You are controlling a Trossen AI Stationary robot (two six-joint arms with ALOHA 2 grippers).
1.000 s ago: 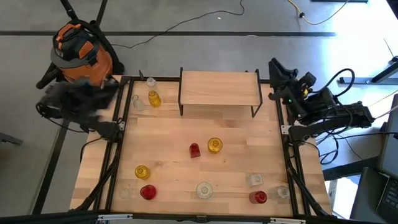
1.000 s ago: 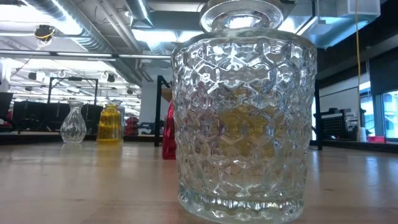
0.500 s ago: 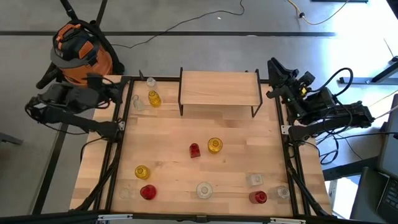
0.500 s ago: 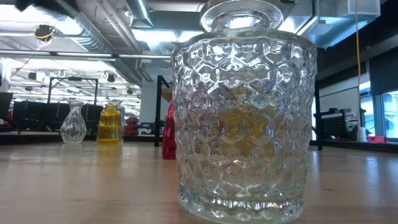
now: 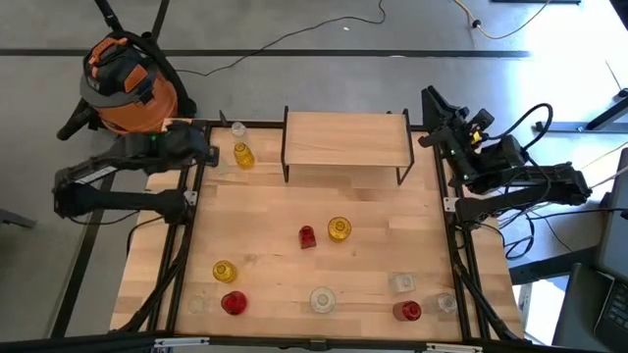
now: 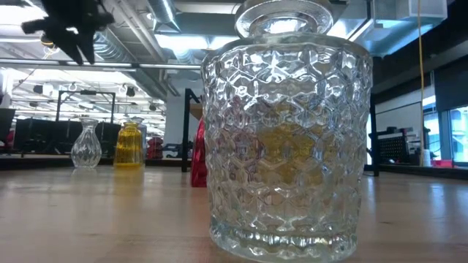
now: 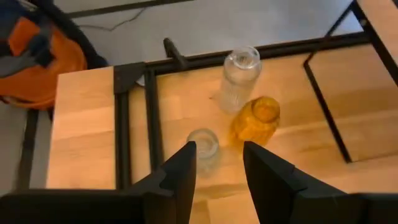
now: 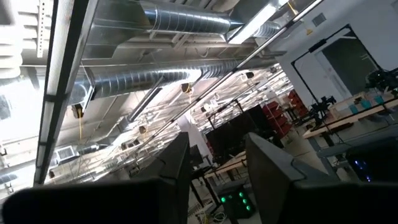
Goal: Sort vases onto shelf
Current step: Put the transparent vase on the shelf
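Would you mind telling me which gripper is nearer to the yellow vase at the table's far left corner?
The left gripper is nearer, just beside the yellow vase, over the table's left edge. The right gripper is off past the shelf, at the right edge.

bright, even overhead light, soft faint shadows; ceiling strip lights [image 8: 62,56] glare, near clear vase [image 6: 285,139] slightly blurred.

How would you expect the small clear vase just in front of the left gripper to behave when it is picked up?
The small clear vase looks like ribbed glass, so probably slippery and breakable. It stands upright on a narrow base close to the yellow vase, so a nudge from the open left gripper might tip it.
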